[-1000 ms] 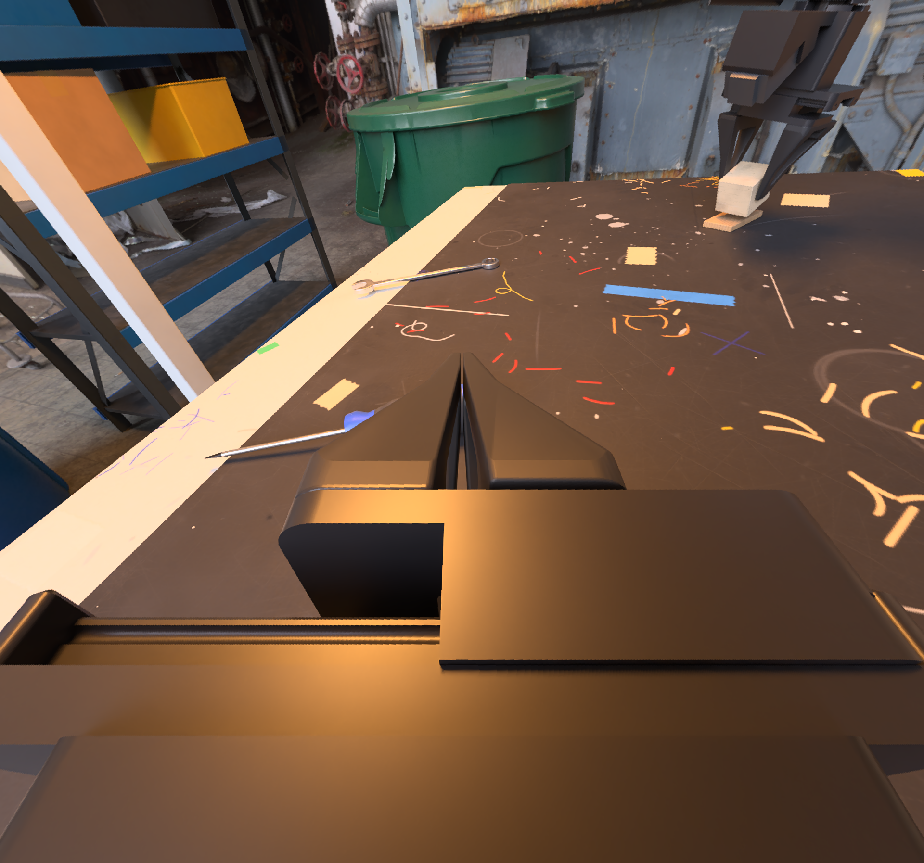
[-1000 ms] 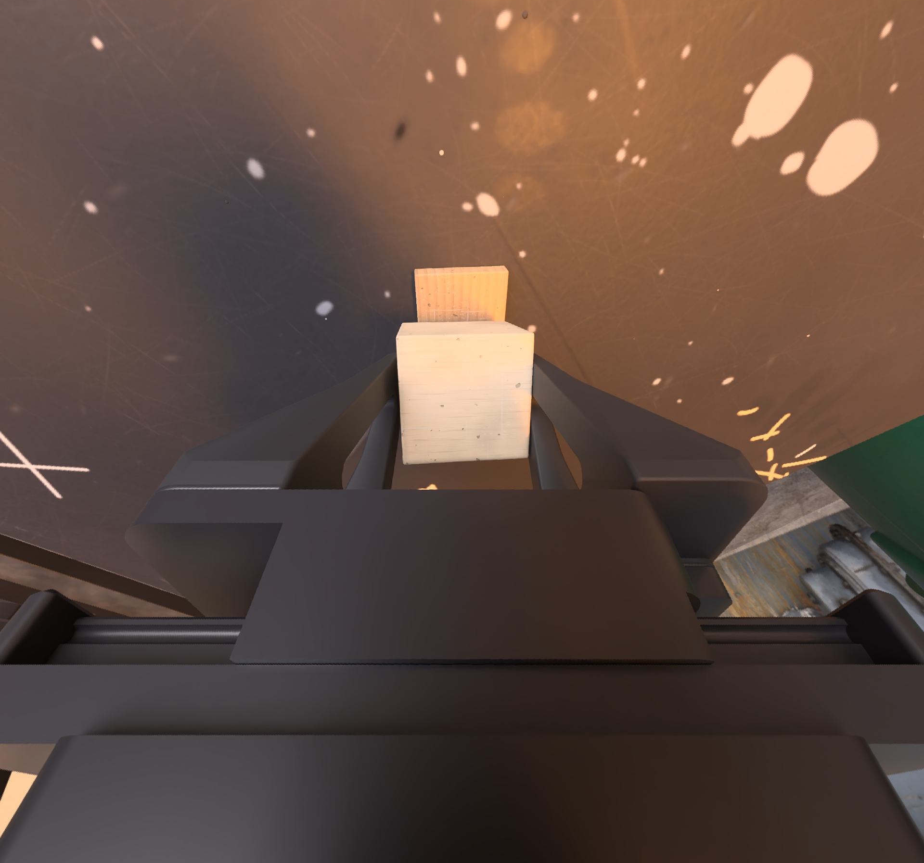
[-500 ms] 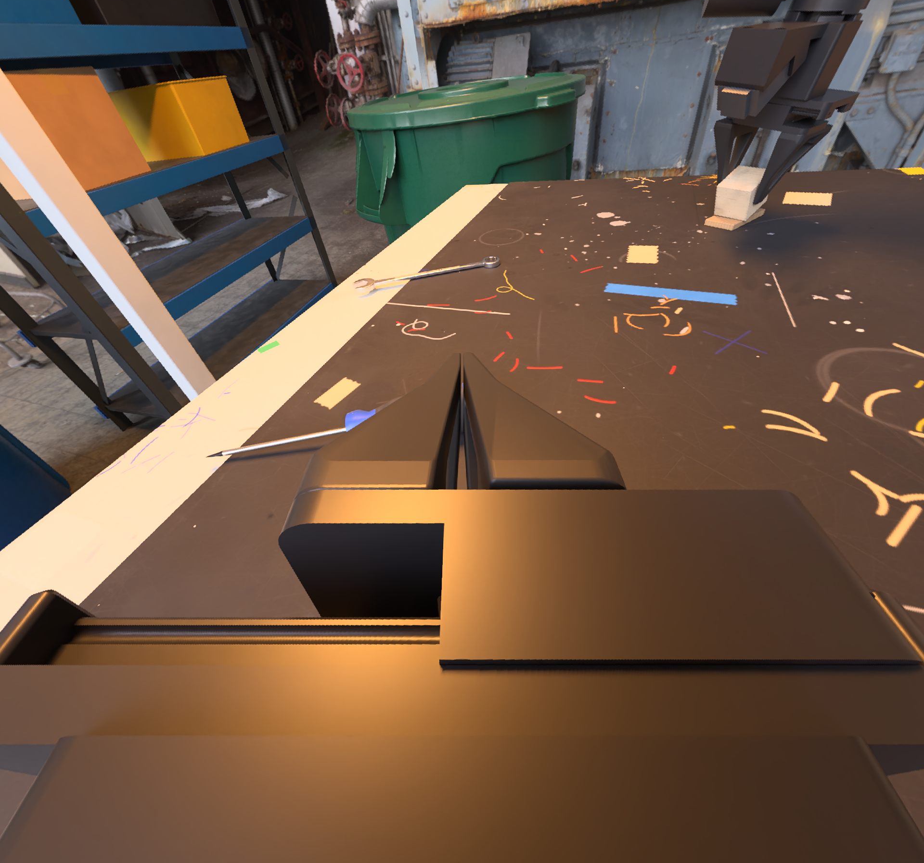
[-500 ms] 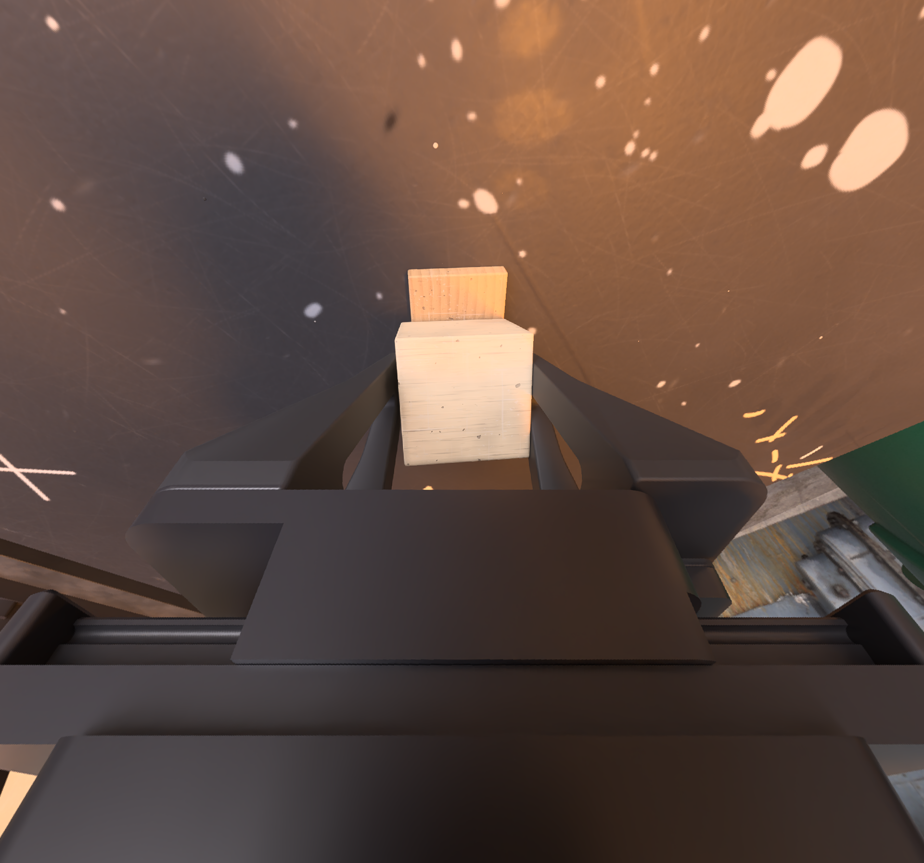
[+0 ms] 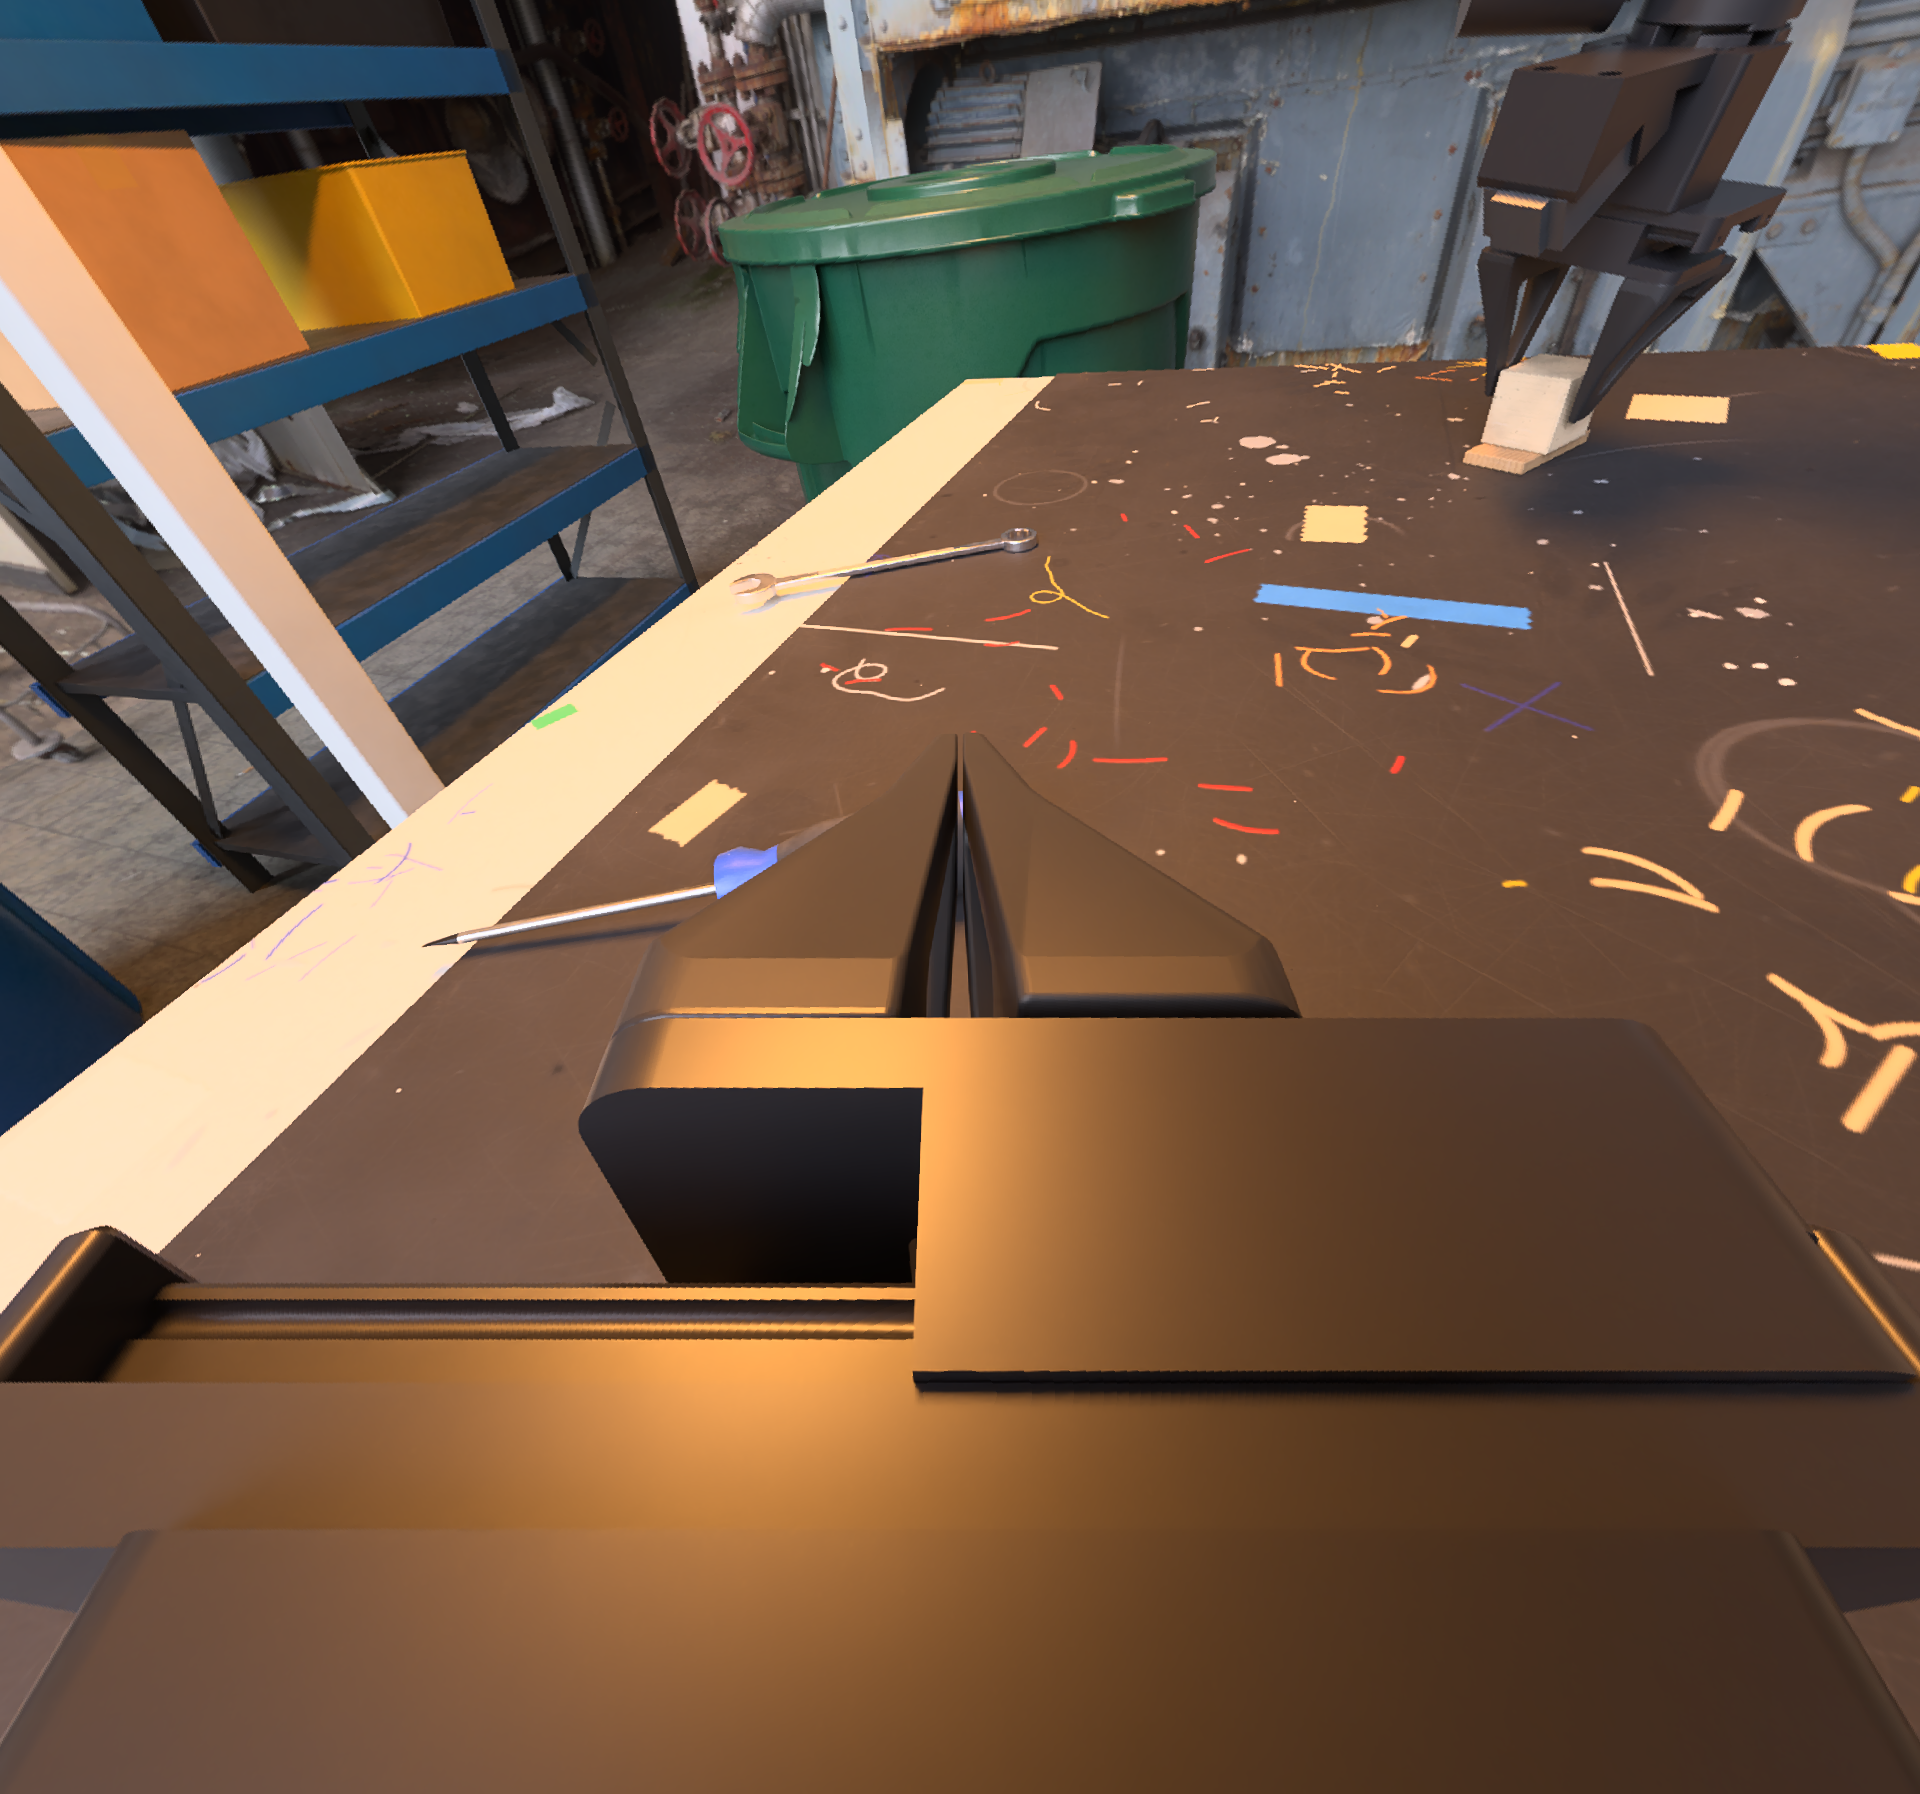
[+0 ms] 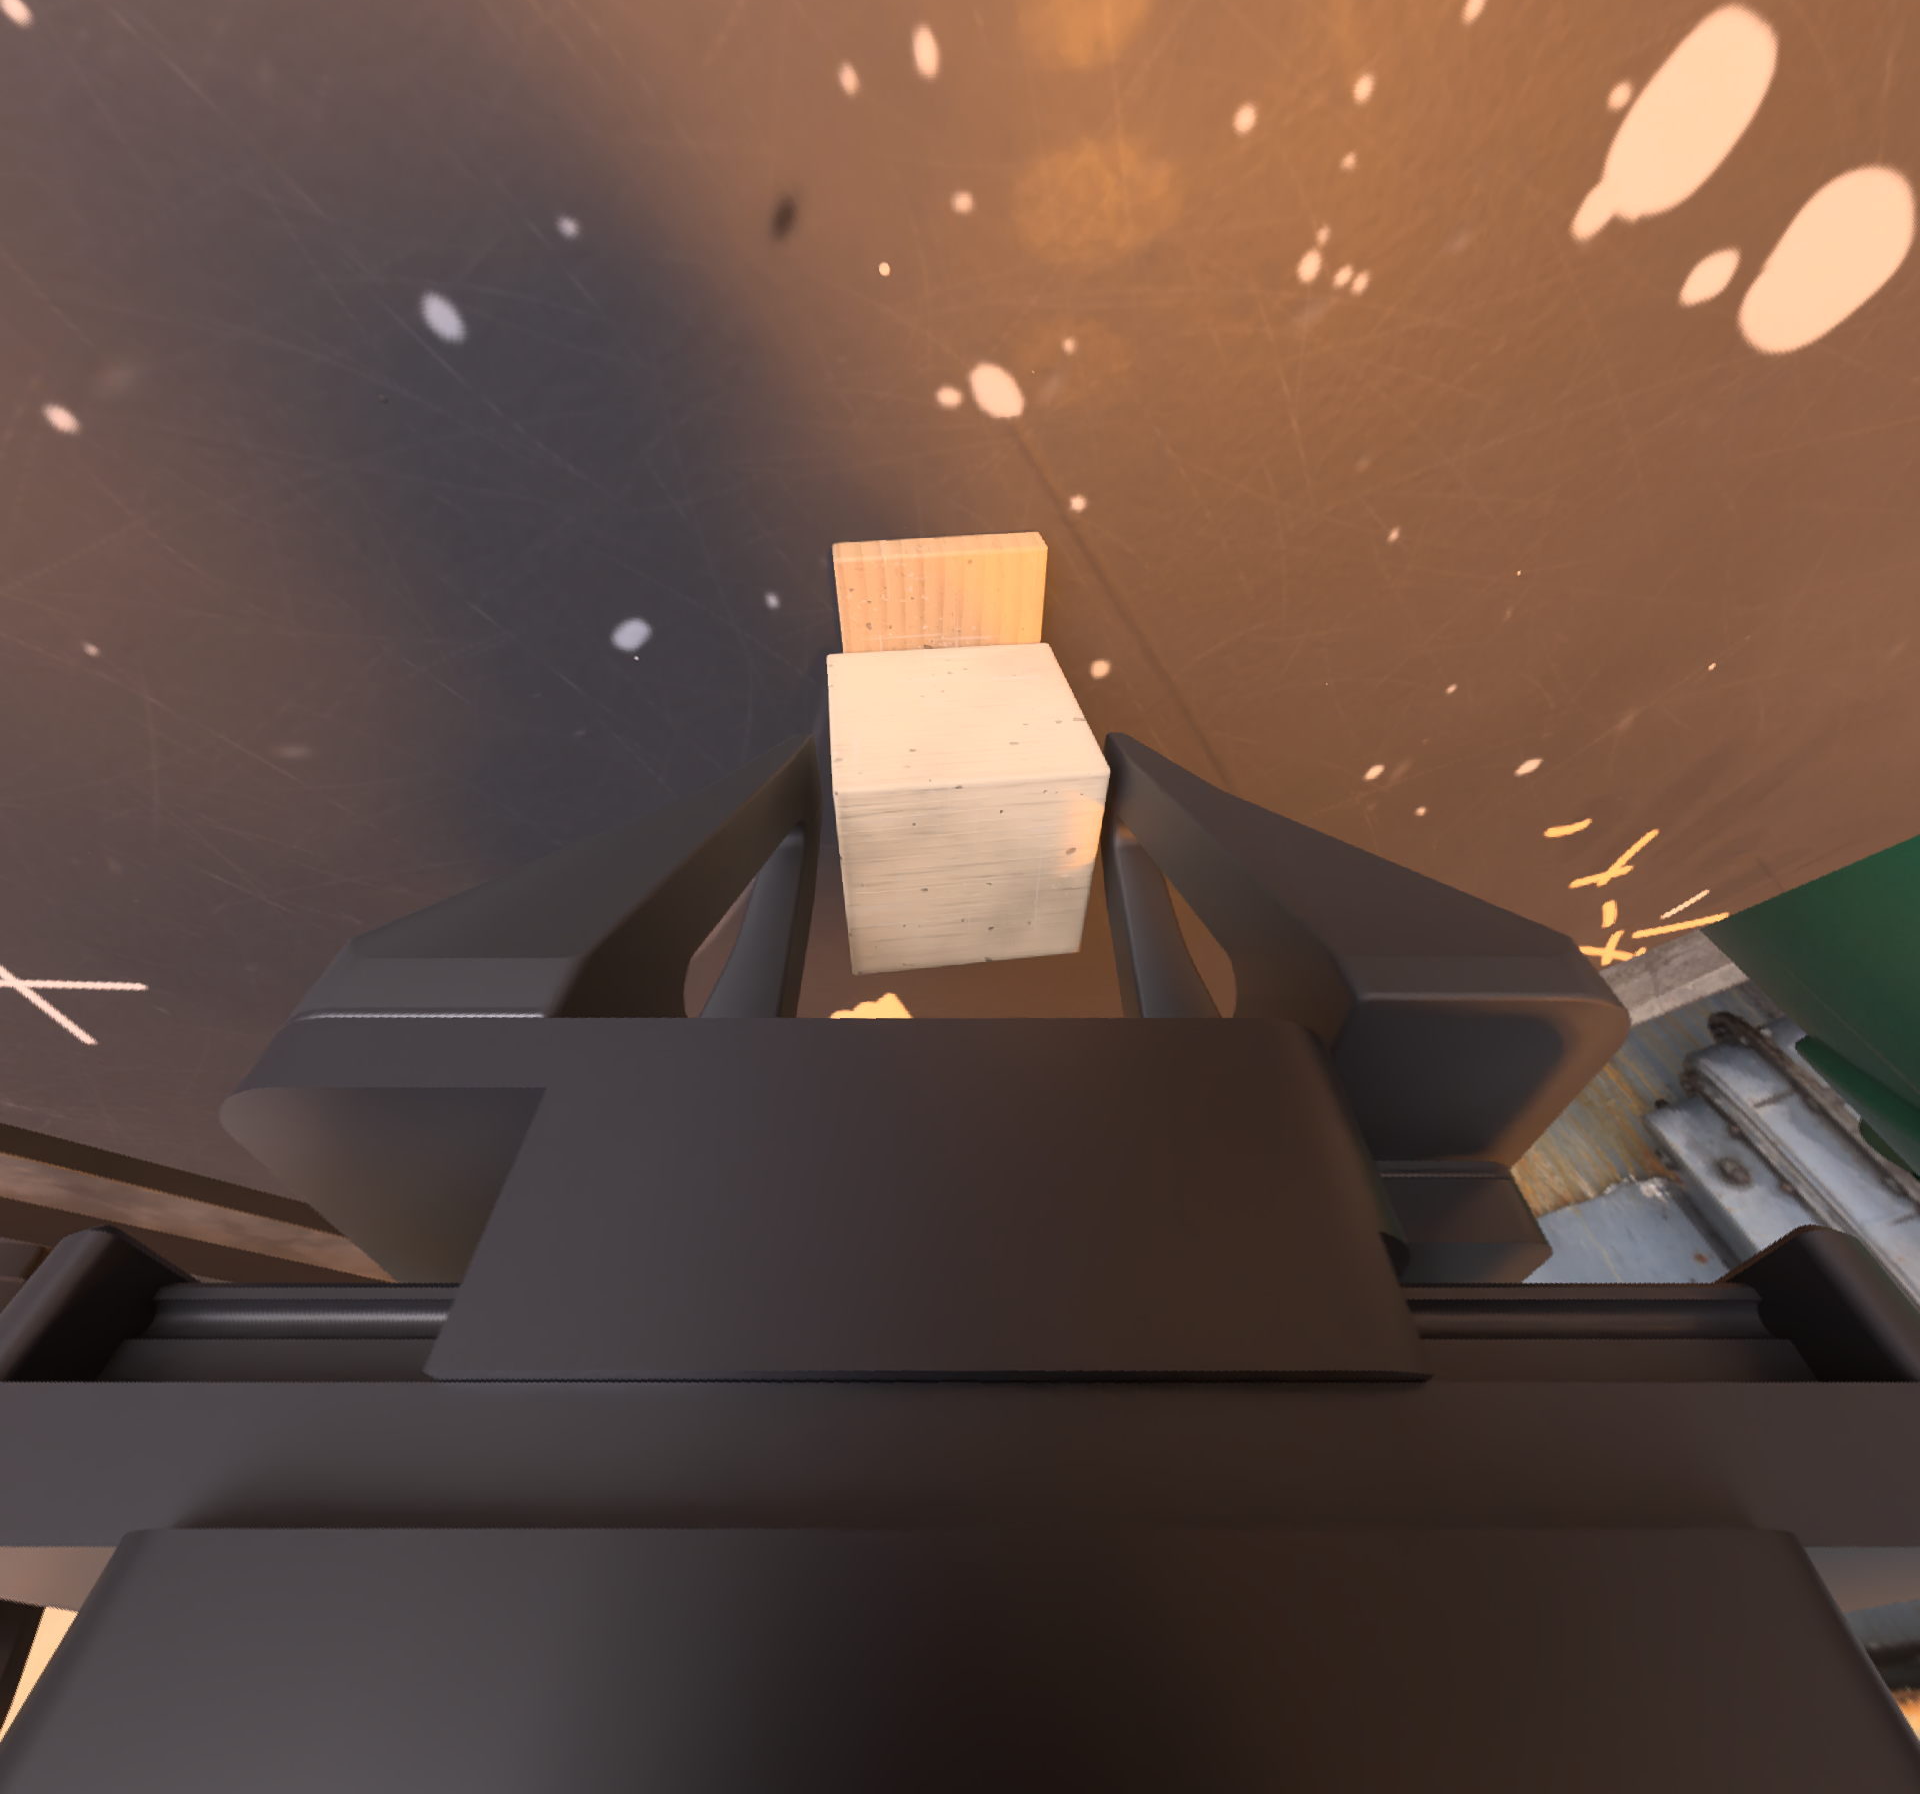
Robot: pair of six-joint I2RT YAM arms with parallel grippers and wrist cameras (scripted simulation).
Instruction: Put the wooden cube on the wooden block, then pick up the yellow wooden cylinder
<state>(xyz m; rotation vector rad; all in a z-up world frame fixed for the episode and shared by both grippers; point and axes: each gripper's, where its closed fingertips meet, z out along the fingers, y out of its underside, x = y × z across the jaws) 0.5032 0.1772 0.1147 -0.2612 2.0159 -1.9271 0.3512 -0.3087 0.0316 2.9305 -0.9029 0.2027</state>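
The pale wooden cube [image 6: 966, 840] rests on the flat tan wooden block [image 6: 940, 591] on the dark table. My right gripper [image 6: 964, 747] straddles the cube with its jaws slightly apart, one finger on each side. The left wrist view shows this at the far right: the right gripper [image 5: 1548, 394] stands above the cube [image 5: 1536, 404] and the block [image 5: 1512, 459]. My left gripper [image 5: 958, 757] is shut and empty, low over the near left of the table. I cannot pick out the yellow cylinder in either view.
A wrench [image 5: 883, 565] and a blue-handled screwdriver [image 5: 623, 903] lie near the table's pale left edge [image 5: 727, 622]. A green bin [image 5: 966, 290] and blue shelving [image 5: 312, 342] stand beyond that edge. Paint marks and tape strips cover the tabletop.
The right gripper's fingers have spread slightly and the cube now sits lower between them, showing a second face. The left gripper has not moved.
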